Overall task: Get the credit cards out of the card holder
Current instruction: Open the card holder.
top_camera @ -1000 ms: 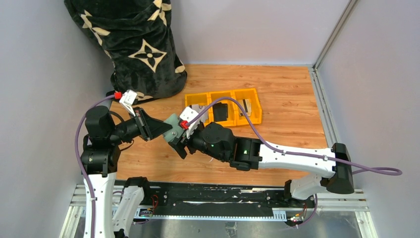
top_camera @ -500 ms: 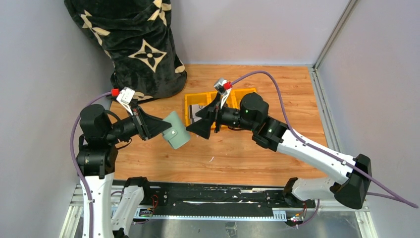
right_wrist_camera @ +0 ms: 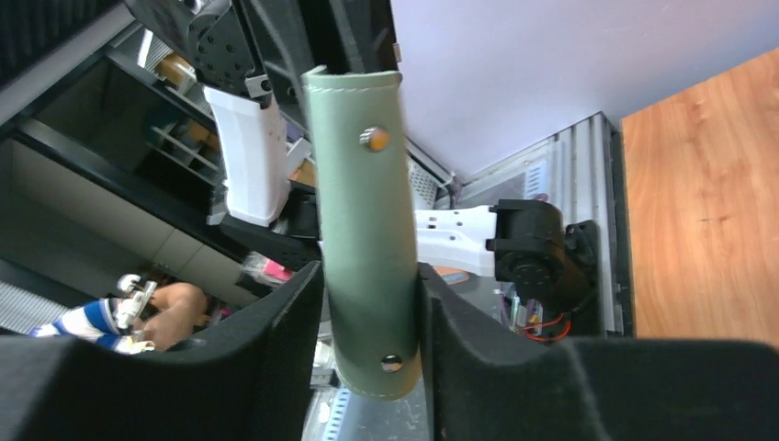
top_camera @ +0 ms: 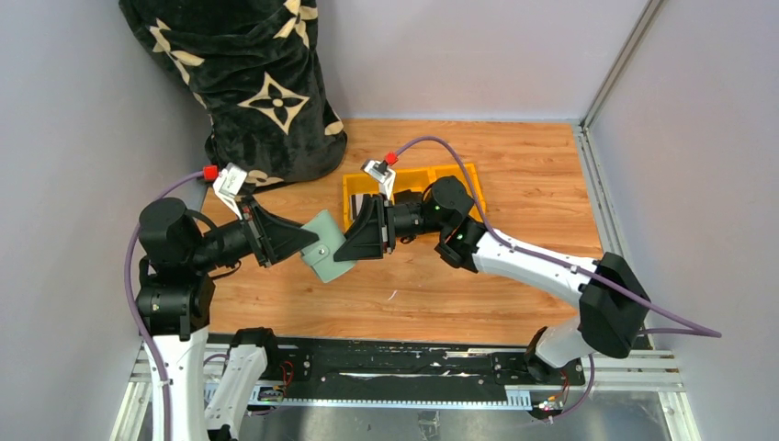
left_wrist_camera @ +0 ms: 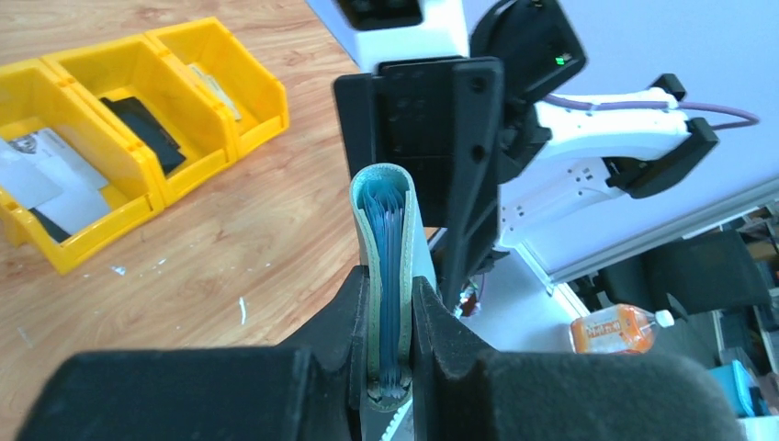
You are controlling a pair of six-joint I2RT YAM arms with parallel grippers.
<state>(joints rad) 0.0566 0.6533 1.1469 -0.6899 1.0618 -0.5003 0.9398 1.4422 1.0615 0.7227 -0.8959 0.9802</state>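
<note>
The wood-grain table (top_camera: 514, 175) carries a yellow three-compartment tray (top_camera: 349, 195) just beyond its centre toward 12 o'clock. A black patterned fabric bundle (top_camera: 257, 83) fills the 11 o'clock corner. A small white fleck (top_camera: 392, 296) lies toward 6 o'clock.

blocked centre: sage-green folding card holder (top_camera: 328, 248) clamped between left gripper (top_camera: 310, 242) and right gripper (top_camera: 348, 247) | blocked behind: yellow three-compartment plastic tray (top_camera: 476, 197) | open: wooden tabletop (top_camera: 542, 165), right side

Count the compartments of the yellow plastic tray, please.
3, side by side in the yellow plastic tray: one end compartment holds pale cards, the middle one a black block, the other end one a light item. None seems hidden.
</note>
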